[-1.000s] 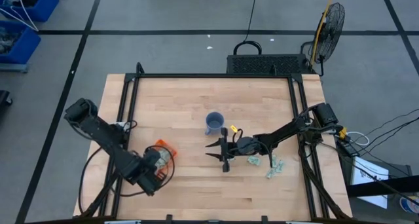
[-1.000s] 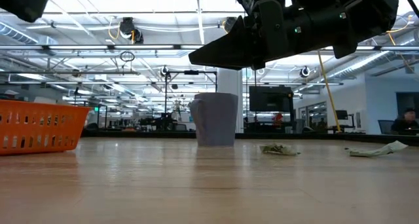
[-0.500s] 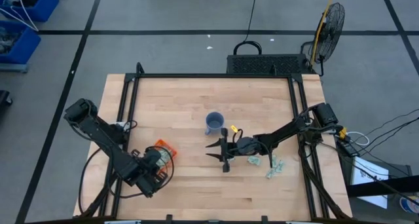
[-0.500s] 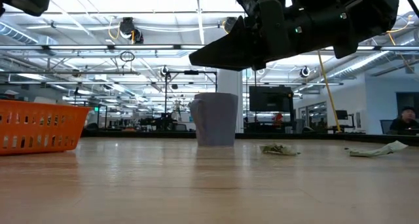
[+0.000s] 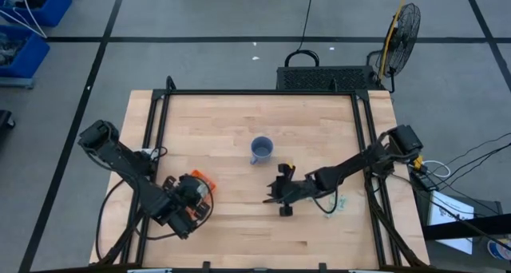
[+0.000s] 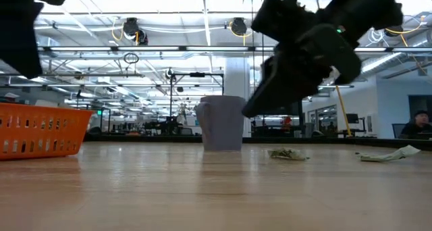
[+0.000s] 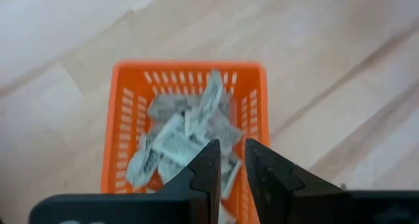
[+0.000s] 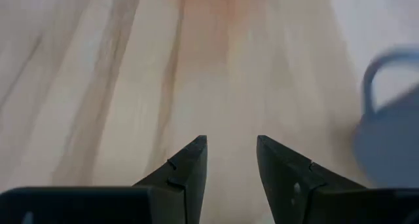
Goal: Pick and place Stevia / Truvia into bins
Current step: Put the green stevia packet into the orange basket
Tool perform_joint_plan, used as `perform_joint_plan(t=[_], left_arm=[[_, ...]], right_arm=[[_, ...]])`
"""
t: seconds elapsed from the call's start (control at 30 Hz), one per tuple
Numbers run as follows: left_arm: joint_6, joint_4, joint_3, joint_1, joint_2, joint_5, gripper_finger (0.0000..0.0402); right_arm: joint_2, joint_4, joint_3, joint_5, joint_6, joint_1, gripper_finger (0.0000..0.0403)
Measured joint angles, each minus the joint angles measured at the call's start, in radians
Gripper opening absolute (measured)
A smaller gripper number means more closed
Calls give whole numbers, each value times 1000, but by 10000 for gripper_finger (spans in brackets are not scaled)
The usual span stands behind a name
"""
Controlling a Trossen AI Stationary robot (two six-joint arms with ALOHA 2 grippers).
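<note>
The orange bin [image 7: 116, 122] stands near the table's left near corner [image 5: 203, 178], and several pale green and white packets [image 7: 186, 129] lie in it. My left gripper [image 7: 232, 150] hovers over the bin with only a narrow gap between its fingers, and I see nothing between them. A few more packets [image 5: 338, 202] lie on the wood at the right [image 6: 287, 152], partly under my right arm. My right gripper [image 5: 274, 198] is open and empty. It hangs above bare wood [image 8: 231, 145], tilted down [image 6: 255, 109], between those packets and the bin.
A blue-grey mug [image 5: 261, 150] stands upright near the table's middle, just beyond my right gripper, with its handle showing [image 8: 386, 86]. A black metal frame runs along the table's sides [image 5: 363, 129]. Bare wood lies between mug and bin.
My right gripper has moved toward the table's near edge and a little to the right, tipping from level to slanting down toward the wood. My left gripper has edged slightly farther over the orange bin. The packets and mug have stayed put.
</note>
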Motion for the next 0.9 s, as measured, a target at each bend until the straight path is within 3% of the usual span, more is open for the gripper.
perform_joint_plan(t=[0.13, 0.4, 0.9], left_arm=[[31, 6, 0, 29, 0, -61, 77], [198, 104, 0, 89, 0, -112, 77], [388, 215, 0, 149, 0, -113, 76]], right_arm=[[0, -46, -17, 10, 125, 24, 125], [0, -210, -20, 211, 234, 55, 125], [0, -143, -124, 153, 413, 46, 125]])
